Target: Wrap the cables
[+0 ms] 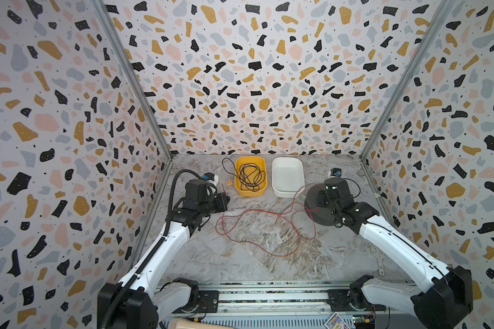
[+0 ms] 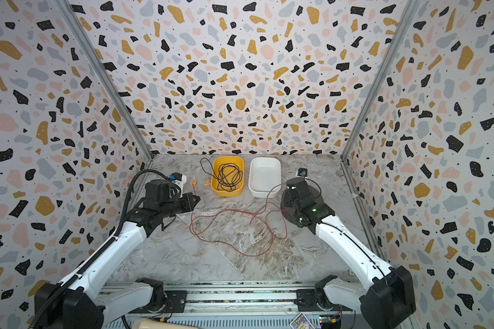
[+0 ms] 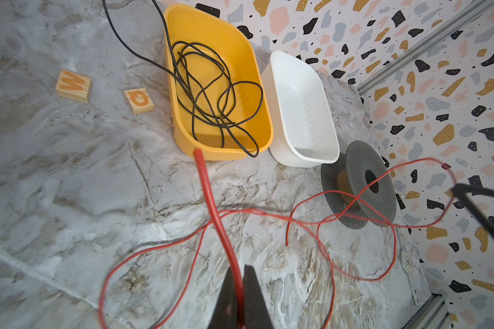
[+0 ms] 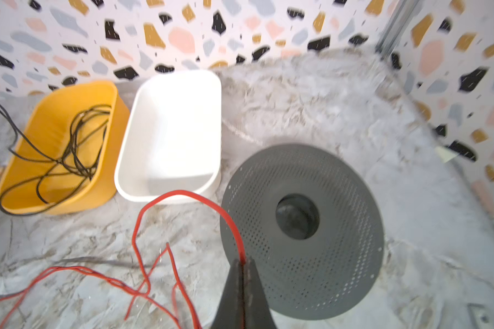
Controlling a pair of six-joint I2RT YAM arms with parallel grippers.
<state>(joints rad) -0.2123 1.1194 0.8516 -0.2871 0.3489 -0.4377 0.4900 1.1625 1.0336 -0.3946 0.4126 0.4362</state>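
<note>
The red-orange cable lies in loose loops across the middle of the marble table. My left gripper is shut on a length of it, and that end of the cable sticks out past the tips toward the yellow tub. My right gripper is shut on another stretch of the cable. It hangs just over a grey perforated spool that lies flat at the right of the table.
A yellow tub holding a tangled black wire stands at the back. A white tub sits beside it. Two wooden letter blocks lie left of the yellow tub. Patterned walls close three sides.
</note>
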